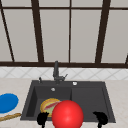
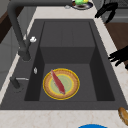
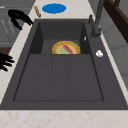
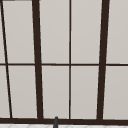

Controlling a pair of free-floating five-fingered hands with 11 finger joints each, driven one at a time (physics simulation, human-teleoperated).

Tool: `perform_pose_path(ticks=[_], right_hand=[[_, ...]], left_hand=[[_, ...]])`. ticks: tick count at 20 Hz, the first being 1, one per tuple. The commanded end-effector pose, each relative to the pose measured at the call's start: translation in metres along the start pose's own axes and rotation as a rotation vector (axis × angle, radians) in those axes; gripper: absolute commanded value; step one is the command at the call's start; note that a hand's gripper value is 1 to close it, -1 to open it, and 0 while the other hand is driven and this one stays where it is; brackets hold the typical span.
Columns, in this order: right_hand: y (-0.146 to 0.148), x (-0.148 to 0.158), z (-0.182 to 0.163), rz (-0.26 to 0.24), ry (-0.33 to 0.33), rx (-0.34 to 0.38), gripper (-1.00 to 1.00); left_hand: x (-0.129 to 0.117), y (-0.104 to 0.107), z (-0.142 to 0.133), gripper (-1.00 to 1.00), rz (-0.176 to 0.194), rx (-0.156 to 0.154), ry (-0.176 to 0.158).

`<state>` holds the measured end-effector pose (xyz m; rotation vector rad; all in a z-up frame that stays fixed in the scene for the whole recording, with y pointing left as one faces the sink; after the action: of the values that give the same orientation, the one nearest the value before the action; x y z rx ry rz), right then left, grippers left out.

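While both hover empty, fingers loose: left robot hand (image 1: 42,118), right robot hand (image 1: 101,117); one plate (image 2: 61,84), one sink (image 2: 67,27).

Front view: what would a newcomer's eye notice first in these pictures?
A big red ball sits low in the middle of the front view, between the left hand and the right hand, both at the sink's front edge. Behind it, in the left basin of the dark sink, lies a yellow plate with a red strip on it. A blue disc rests on the counter to the left.

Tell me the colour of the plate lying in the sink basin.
Yellow-orange rim, greenish centre, on the plate; clearest in the left side view.
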<state>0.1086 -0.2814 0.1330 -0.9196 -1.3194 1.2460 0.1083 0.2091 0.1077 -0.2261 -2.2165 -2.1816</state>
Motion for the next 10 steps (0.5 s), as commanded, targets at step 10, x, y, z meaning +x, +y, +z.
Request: perform_pose_path(ticks=[10], right_hand=[[0.0, -0.001, 0.0, -0.004, 0.002, -0.005, 0.0]], left_hand=[[-0.086, 0.003, 0.002, -1.0, 0.15, -0.014, -0.001]])
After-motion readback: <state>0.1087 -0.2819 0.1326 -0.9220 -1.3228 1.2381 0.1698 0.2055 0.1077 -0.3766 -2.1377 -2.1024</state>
